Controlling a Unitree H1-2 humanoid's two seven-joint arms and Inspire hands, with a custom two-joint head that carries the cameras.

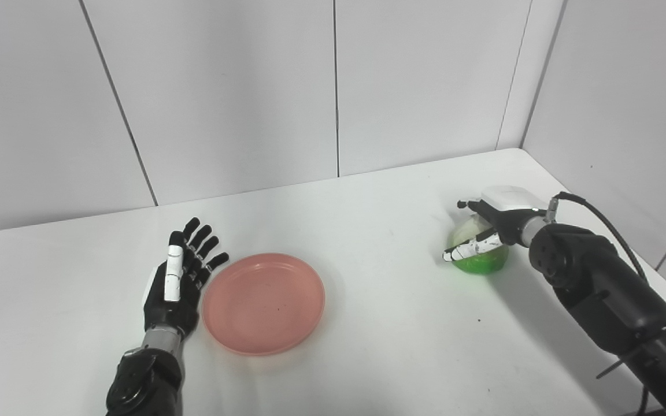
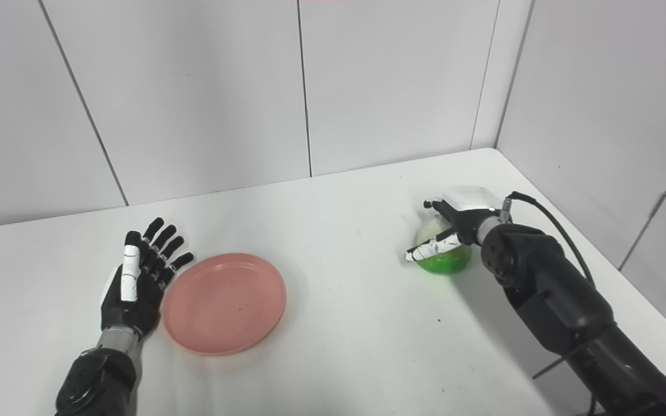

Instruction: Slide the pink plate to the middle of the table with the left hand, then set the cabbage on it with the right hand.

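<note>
Resting my open left robot hand [image 1: 176, 283] beside the round pink plastic plate [image 1: 263, 302] left of desk-centre, I judged my right robot hand [image 1: 492, 231], curled over the green cabbage [image 1: 479, 254], needed a firm wrap before lifting.

Black left hand [image 1: 176, 283], white thumb, black cable on right forearm [image 1: 605, 289]
</note>
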